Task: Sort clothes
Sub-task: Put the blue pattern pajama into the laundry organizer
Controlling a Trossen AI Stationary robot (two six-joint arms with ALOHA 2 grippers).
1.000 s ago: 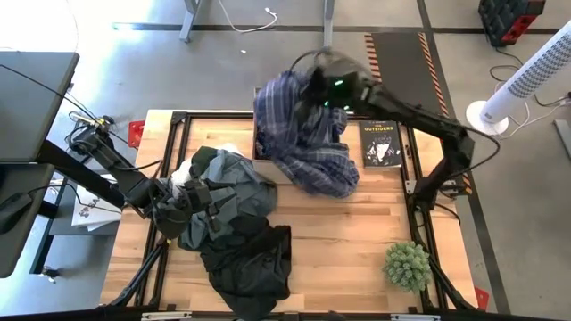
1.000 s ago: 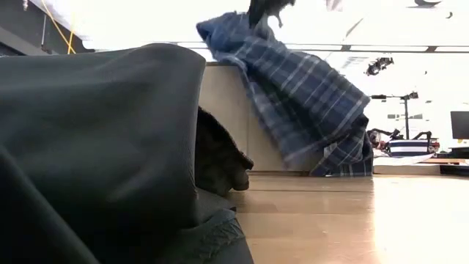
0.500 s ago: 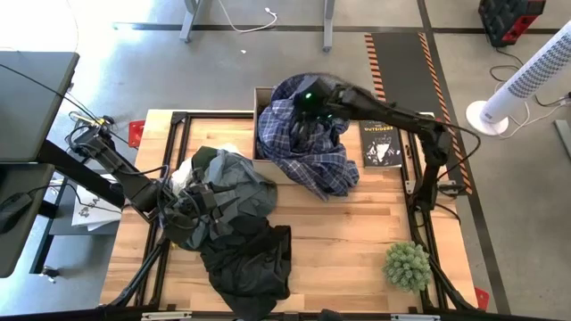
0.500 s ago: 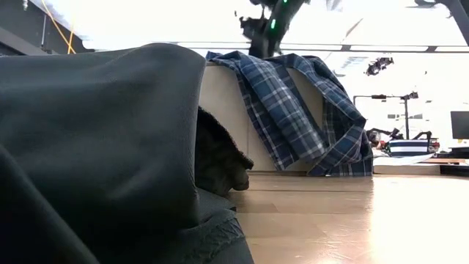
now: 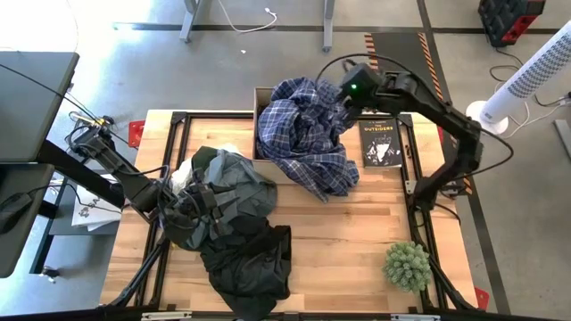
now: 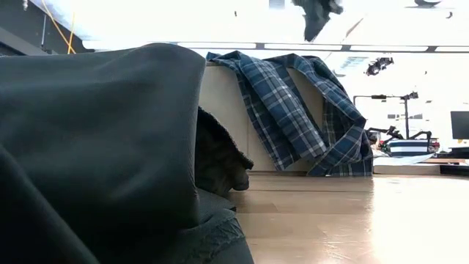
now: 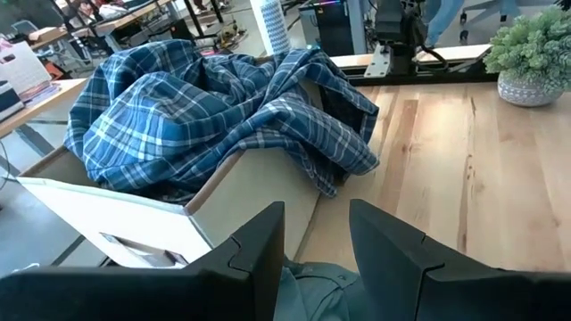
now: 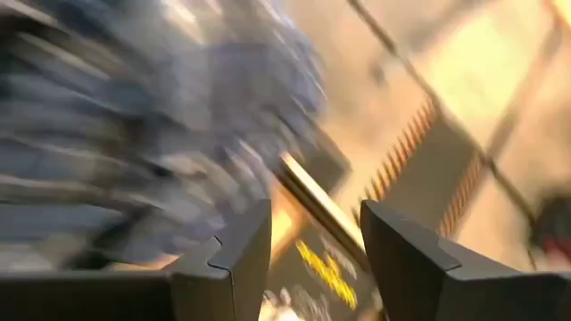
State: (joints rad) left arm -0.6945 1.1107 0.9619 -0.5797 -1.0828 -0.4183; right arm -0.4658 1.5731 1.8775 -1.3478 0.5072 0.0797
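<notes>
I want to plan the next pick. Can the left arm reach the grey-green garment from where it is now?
Probably yes. The left gripper already sits at the edge of the clothes pile, right by the grey-green garment, fingers open, and nothing lies between them.

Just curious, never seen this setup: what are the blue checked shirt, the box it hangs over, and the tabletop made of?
Plaid shirt: soft woven cloth, likely cotton; it drapes and creases. Box: tan cardboard, matte, with thin flat walls. Table: pale wood planks with visible grain and a light sheen.
</notes>
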